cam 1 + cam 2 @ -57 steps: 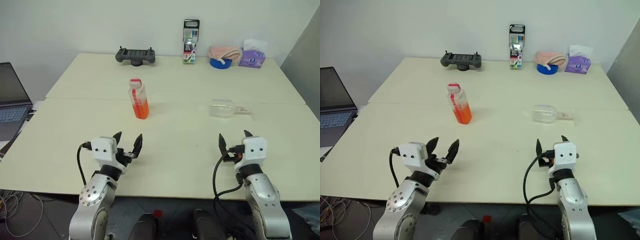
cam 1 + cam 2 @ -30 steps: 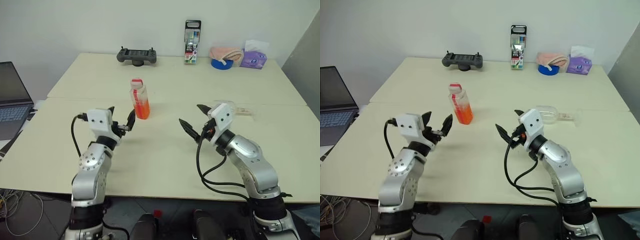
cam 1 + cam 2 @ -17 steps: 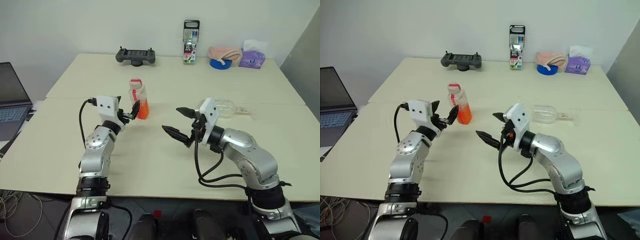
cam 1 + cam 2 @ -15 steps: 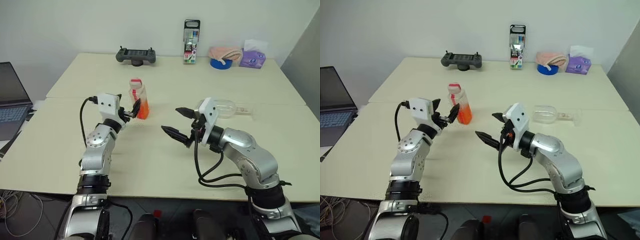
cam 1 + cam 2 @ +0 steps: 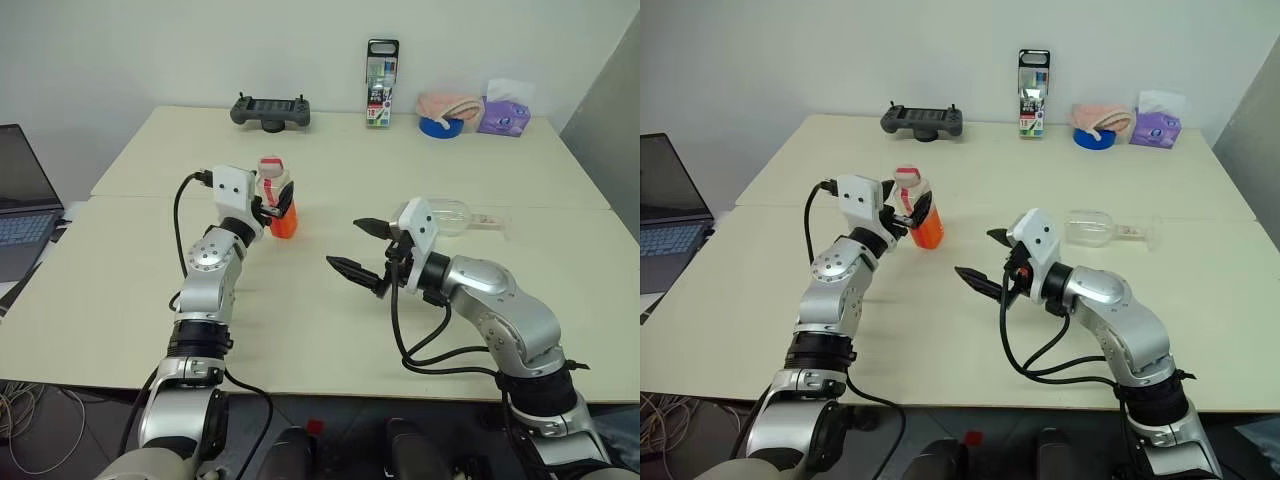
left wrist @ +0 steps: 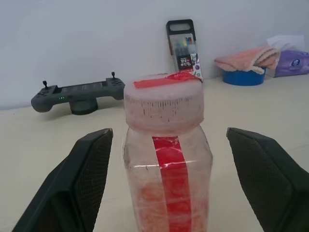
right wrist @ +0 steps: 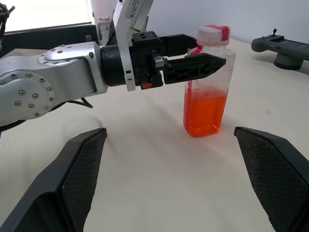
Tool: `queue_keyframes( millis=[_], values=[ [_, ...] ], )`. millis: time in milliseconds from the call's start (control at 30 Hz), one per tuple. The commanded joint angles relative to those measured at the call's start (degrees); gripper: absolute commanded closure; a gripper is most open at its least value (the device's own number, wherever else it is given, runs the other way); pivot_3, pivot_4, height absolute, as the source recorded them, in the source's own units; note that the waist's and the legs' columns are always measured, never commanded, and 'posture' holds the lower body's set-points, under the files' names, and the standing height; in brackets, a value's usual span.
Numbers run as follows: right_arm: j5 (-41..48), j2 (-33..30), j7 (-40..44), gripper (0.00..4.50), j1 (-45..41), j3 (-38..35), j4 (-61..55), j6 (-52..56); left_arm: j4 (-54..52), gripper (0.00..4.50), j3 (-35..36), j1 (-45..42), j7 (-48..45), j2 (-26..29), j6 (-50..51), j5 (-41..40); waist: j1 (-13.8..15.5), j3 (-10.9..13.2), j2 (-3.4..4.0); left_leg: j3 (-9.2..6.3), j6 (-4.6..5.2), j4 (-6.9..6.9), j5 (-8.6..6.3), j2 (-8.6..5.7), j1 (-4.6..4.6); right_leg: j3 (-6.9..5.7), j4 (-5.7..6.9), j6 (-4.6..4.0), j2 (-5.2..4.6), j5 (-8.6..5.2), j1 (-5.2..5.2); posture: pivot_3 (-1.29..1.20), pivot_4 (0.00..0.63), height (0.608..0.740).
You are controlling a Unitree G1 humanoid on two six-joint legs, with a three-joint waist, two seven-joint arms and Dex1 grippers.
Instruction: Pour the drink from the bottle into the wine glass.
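Note:
The bottle (image 5: 279, 196), clear with a red-and-white cap, stands upright mid-table with the orange drink (image 5: 284, 222) in its lower half. My left gripper (image 5: 272, 205) is open, one finger on each side of the bottle; the left wrist view shows gaps between the bottle (image 6: 166, 164) and both fingers (image 6: 89, 169). The wine glass (image 5: 455, 216) lies on its side to the right, stem pointing right, partly behind my right wrist. My right gripper (image 5: 345, 245) hangs open and empty above the table, pointing left toward the bottle (image 7: 207, 87).
Along the far edge of the table stand a game controller (image 5: 270, 110), a pen pack (image 5: 381, 83), a blue bowl with a pink cloth (image 5: 445, 112) and a purple tissue pack (image 5: 504, 116). A laptop (image 5: 20, 200) sits beyond the left edge.
My left gripper has pushed forward from beside the bottle until its open fingers bracket it. The right gripper swung left earlier and has held still for the last half second.

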Motion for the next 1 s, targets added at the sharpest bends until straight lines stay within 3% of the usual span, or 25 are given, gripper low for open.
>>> queue_keyframes(
  millis=[33, 633, 733, 867, 1000],
  values=[
    [0.4, -0.3, -0.2, 0.0, -1.1, -0.2, -2.6, -0.4, 1.6, 0.47, 0.0, -2.0, 0.4, 0.7, -2.3, 1.1, 0.0, 0.0, 0.0, 0.0, 0.0, 0.0, 0.0, 0.0, 0.0, 0.0, 0.0, 0.0, 0.0, 0.0, -0.01, 0.0, 0.15, 0.74],
    [-0.8, -1.5, -1.4, 0.0, -1.8, 0.0, -1.9, -1.3, 20.0, 0.47, 1.3, -11.3, -2.2, -1.3, -12.8, 0.0, 0.0, 0.0, -0.03, -0.04, 0.0, 0.0, 0.0, -0.02, -0.08, -0.04, -0.01, 0.02, -0.01, 0.01, -0.05, 0.0, 0.15, 0.74],
    [-0.8, -1.1, -2.1, 0.0, -1.6, -0.2, -2.2, -1.3, 21.3, 1.02, 0.9, -11.7, -4.1, -1.7, -14.3, -0.2, -0.1, 0.0, -0.03, -0.06, 0.0, 0.02, 0.0, -0.01, -0.23, -0.06, 0.02, 0.02, -0.01, 0.02, -0.2, 0.0, 0.15, 0.74],
    [-0.8, -1.1, -2.1, 0.0, -1.6, 0.2, -2.6, -1.2, 23.9, 2.26, 1.2, -13.0, -4.5, -1.4, -15.3, 0.0, -0.1, 0.0, -0.03, -0.06, 0.0, 0.04, 0.0, -0.03, -0.34, -0.06, 0.01, -0.19, -0.01, 0.17, -0.29, 0.0, 0.15, 0.74],
    [-0.8, -1.4, -2.9, 0.0, -1.9, -0.7, -2.9, -1.2, 24.3, 2.4, 2.2, -13.2, -4.2, -0.8, -15.8, -0.7, -0.1, 0.0, -0.03, -0.06, 0.0, 0.04, 0.0, -0.03, -0.42, -0.05, 0.02, -0.18, -0.01, 0.19, -0.39, 0.0, 0.15, 0.74]
  ],
)
